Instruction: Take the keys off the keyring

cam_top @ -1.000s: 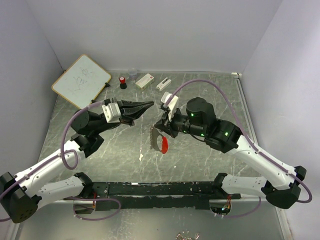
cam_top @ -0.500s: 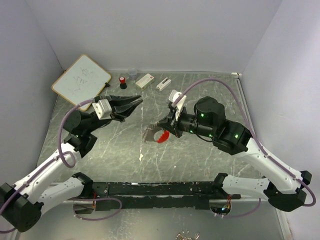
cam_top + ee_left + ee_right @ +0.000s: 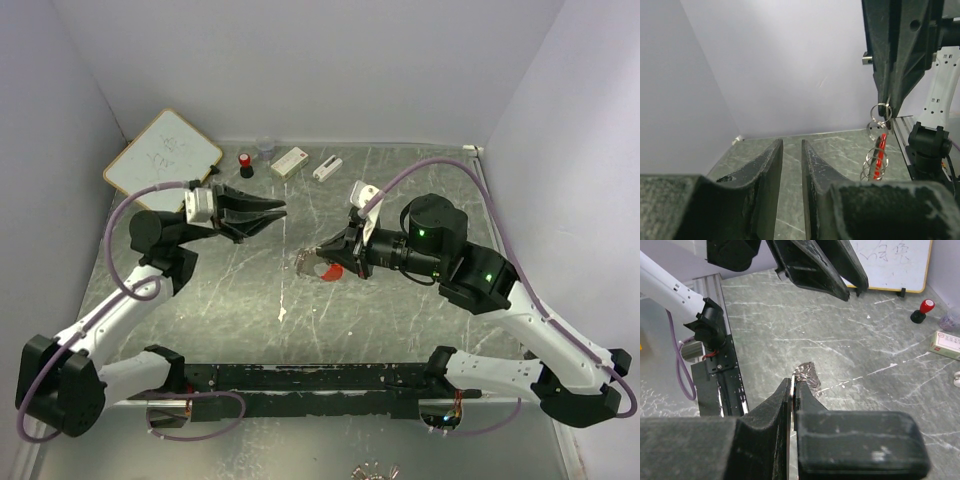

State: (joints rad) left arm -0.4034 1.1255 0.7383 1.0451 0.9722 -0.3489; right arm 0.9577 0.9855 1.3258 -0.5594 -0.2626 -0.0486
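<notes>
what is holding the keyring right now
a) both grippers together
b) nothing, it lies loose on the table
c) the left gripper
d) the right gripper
d: the right gripper is pinched shut on the top of the keyring, which dangles below its fingertips, while the left gripper stands apart with its jaws open and nothing between them.

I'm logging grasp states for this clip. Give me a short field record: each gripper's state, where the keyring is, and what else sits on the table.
right gripper: shut, pinching a silvery ring of the keyring
keyring: dangles from the right gripper's tips above the table
left gripper: open, empty, apart from the keyring
keys removed: none visible yet
far-left items: whiteboard, red-topped stamp
</notes>
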